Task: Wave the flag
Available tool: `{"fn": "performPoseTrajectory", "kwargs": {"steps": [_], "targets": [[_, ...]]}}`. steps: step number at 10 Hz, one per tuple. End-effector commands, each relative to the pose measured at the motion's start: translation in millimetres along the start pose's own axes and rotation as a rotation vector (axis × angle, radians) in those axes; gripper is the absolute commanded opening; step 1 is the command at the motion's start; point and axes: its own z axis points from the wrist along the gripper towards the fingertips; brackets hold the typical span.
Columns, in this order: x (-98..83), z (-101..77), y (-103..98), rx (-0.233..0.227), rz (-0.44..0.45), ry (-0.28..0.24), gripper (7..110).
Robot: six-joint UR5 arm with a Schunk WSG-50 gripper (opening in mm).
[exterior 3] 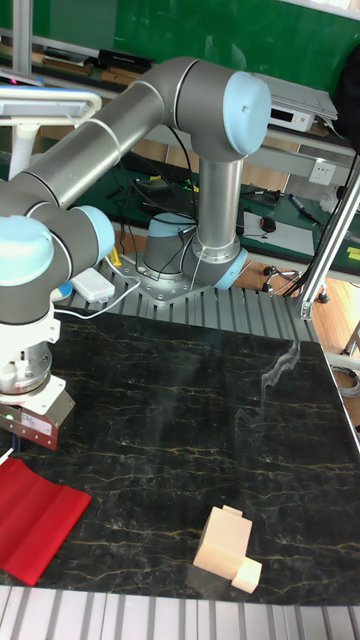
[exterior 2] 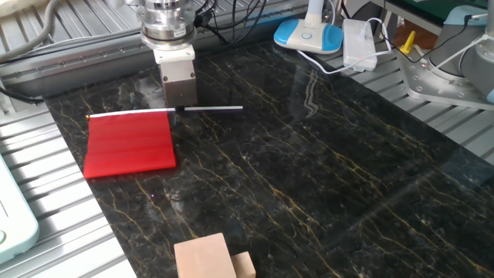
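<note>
The flag lies flat on the dark marble table (exterior 2: pixel 309 170). Its red sheet (exterior 2: pixel 130 144) is at the left, and its thin white stick (exterior 2: pixel 208 109) runs along the sheet's far edge and sticks out to the right. My gripper (exterior 2: pixel 180 108) points straight down over the stick, just past the sheet's right corner, with its fingertips drawn in on the stick. In the tall fixed view the gripper (exterior 3: pixel 25 438) stands just above the red sheet (exterior 3: pixel 35 508) at the lower left; the stick is almost hidden there.
Three pale wooden blocks (exterior 2: pixel 208 259) sit at the table's near edge, also seen as wooden blocks (exterior 3: pixel 226 546). A blue-and-white lamp base (exterior 2: pixel 307 35) and a white adapter (exterior 2: pixel 359 42) with cables stand at the back right. A white tray (exterior 2: pixel 11 224) is at the far left.
</note>
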Motion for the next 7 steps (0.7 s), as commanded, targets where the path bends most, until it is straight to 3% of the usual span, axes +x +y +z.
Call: {"fn": "performPoseTrajectory", "kwargs": {"steps": [1, 3, 5, 6, 7], "targets": [[-2.0, -1.8, 1.8, -0.016, -0.028, -0.01, 7], [10.3, -2.7, -5.1, 0.01, -0.006, 0.038, 7], [10.1, -2.5, -3.8, 0.006, 0.008, 0.038, 7], [11.1, -2.7, -3.4, 0.004, 0.023, 0.042, 22], [14.6, -3.1, 2.5, -0.021, 0.012, 0.056, 22]]}}
